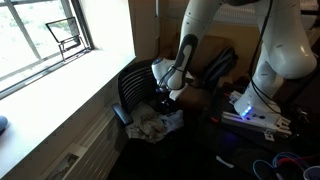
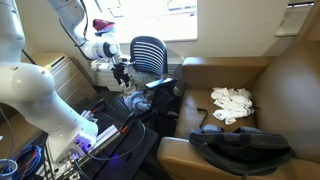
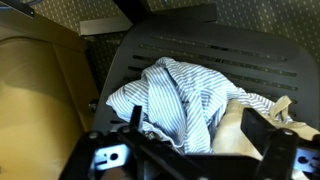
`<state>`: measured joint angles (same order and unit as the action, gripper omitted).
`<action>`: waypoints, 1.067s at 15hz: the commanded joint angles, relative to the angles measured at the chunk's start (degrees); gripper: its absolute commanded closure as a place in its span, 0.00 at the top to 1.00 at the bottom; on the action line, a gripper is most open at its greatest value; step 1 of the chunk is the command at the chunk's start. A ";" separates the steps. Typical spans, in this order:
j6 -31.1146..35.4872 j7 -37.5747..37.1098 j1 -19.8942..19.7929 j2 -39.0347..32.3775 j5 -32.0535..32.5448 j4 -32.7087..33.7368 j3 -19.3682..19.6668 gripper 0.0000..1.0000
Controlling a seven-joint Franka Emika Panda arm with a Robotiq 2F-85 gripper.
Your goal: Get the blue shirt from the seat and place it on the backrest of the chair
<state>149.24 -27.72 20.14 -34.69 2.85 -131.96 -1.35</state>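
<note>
The blue-and-white striped shirt (image 3: 175, 95) lies crumpled on the seat of the black chair (image 3: 200, 45), partly over a beige cloth (image 3: 240, 125). In an exterior view the pile of clothes (image 1: 155, 122) sits on the seat in front of the slatted backrest (image 1: 133, 88). My gripper (image 3: 197, 128) is open, just above the shirt, with one finger on each side of the fabric. It also shows in both exterior views (image 1: 168, 92) (image 2: 122, 72). The chair's backrest (image 2: 150, 52) stands beside it. The seat itself is visible in that view.
A window and a white sill (image 1: 60, 75) run along the wall next to the chair. A brown couch (image 2: 270, 85) holds a white cloth (image 2: 232, 102) and a black bag (image 2: 240, 150). A box with cables (image 1: 255, 115) sits by the robot base.
</note>
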 commanded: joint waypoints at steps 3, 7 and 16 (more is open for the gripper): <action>-1.43 0.32 0.78 -15.36 -0.77 13.75 2.12 1.00; -0.65 5.23 0.19 -17.90 -1.05 15.65 1.04 1.00; -2.15 9.43 1.65 -27.44 2.64 24.92 3.26 1.00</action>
<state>147.81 -19.25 20.67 -58.01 4.17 -110.96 0.44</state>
